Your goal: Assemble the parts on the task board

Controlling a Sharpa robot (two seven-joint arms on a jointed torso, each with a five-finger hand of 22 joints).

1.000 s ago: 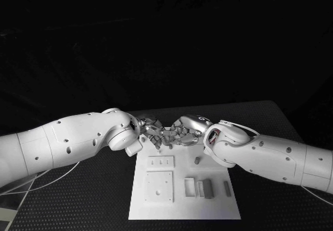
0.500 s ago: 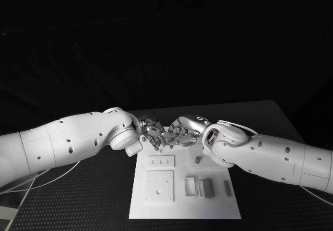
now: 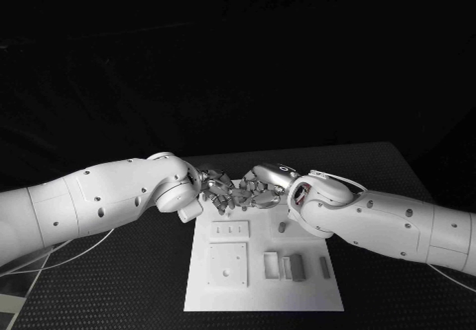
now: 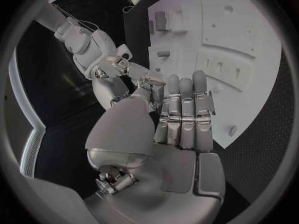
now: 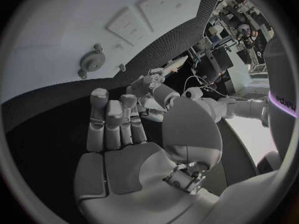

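Head view: left robot hand [image 3: 217,189] and right robot hand [image 3: 260,187] are meeting fingertip to fingertip above the task board's [image 3: 263,292] far edge; whether they are pinching anything, cannot tell. Grey parts [image 3: 291,267] are lying loose on the board near the counter's [image 3: 397,289] front, so assembly looks barely begun.

A: We're pretty sure this is a robotics lab, right?

B: Yeah, we've got a black table [image 3: 119,275] under a white task board [image 3: 263,292], dark backdrop, plus cluttered benches with equipment [image 5: 227,50] showing past the right wrist.
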